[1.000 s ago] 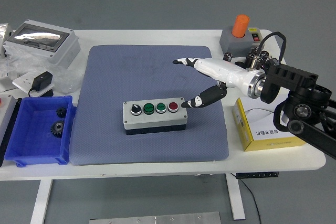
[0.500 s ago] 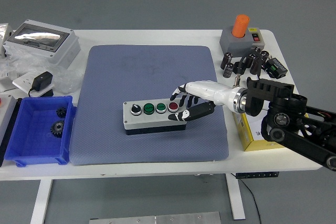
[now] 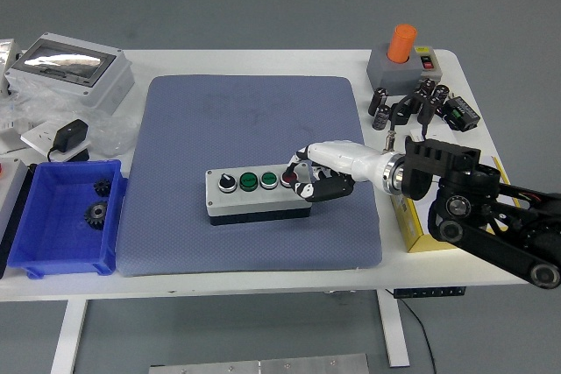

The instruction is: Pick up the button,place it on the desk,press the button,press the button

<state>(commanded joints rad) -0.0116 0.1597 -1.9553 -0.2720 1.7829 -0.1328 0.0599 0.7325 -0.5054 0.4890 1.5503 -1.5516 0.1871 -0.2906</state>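
Four controls sit in a row on the grey button box (image 3: 259,195): a black knob, two green buttons and a red button (image 3: 288,178) at the right end. That box lies near the front of a blue-grey mat (image 3: 250,172) spread over the white table (image 3: 263,282). Only the right hand (image 3: 320,172) is at work, reaching in from the right with its white-shelled fingers (image 3: 302,188) curled down over the box's right end, tips touching at or just beside the red button; it grips nothing. Its black arm (image 3: 473,208) crosses above a yellow carton (image 3: 421,232) at the mat's right edge. Behind the arm are a cluster of small dark parts (image 3: 421,104) and a grey base with an orange cylinder (image 3: 401,43). On the left stand a blue bin (image 3: 61,225) holding dark gears, a black adapter (image 3: 70,139) and a grey enclosure (image 3: 70,69). Nothing lies between the hand and the box.
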